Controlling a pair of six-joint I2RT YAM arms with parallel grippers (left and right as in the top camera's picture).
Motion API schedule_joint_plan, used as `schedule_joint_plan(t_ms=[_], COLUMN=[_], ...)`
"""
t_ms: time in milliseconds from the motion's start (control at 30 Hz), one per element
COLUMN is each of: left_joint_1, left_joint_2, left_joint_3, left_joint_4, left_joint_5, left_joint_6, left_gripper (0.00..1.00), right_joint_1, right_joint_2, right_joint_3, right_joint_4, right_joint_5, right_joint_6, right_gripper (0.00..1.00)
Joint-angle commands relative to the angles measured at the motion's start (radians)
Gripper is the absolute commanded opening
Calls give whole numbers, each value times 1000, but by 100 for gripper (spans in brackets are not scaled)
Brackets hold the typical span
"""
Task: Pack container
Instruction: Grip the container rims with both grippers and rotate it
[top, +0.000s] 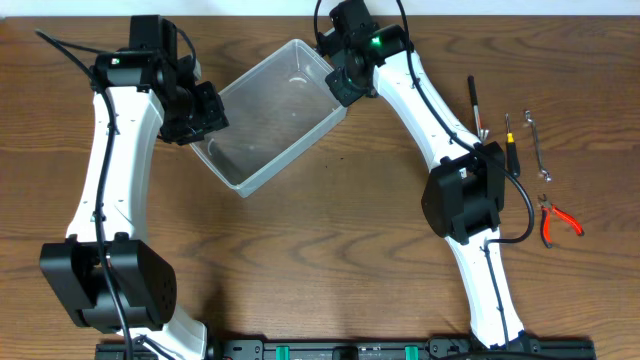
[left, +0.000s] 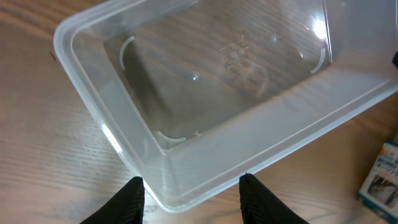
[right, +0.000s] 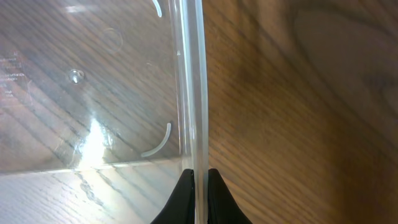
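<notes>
The clear plastic container (top: 270, 115) sits tilted on the wooden table between both arms and holds nothing. My right gripper (top: 340, 85) is shut on the container's right-hand wall; in the right wrist view the rim (right: 193, 93) runs between the two fingers (right: 200, 180). My left gripper (top: 200, 118) is open at the container's left corner; in the left wrist view the fingers (left: 193, 190) straddle the rounded corner (left: 180, 199) without touching it.
Hand tools lie at the right: a dark-handled screwdriver (top: 474, 105), a yellow-tipped tool (top: 509, 135), a small wrench (top: 536, 145) and red-handled pliers (top: 556, 220). A small blue-and-white box (left: 382, 174) shows at the left wrist view's right edge.
</notes>
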Motion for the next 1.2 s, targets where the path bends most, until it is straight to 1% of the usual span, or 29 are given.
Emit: schedule_joint_plan(t_ms=[0,167,267,367,500,700,867,1067,1167], left_joint_1=[-17,-45,-51,-51,-53,-54,-61,-105,-141], left_joint_2=[11,11,11,11,11,11,11,10,7], left_joint_3=[-23,-121,-206,-253,-261,-261,-261,-261,-261], left_joint_4=[-6,22,65,89,92,96,115,158,183], left_joint_5=[9,-36,-39,-39,-38,15,45,66,67], left_joint_6=[-105,-208,-233,-246,-249,-249,-248,-245,-244], left_gripper=[42,42,42,42,42,42,42,43,42], right_joint_1=[-7,-13,-20,-28,-48,-99,-136,-156,-154], right_joint_2=[-36,-36,-36,-36,-36,-45,-58,-87,-94], right_joint_3=[1,1,1,1,1,1,1,1,1], right_joint_4=[-16,-24,-40,-62,-101,-193,-266,-351,-405], right_joint_5=[42,43,49,84,86,86,83,82,83], right_joint_6=[9,19,31,63,90,148,150,198,219], right_gripper=[1,1,1,1,1,1,1,2,1])
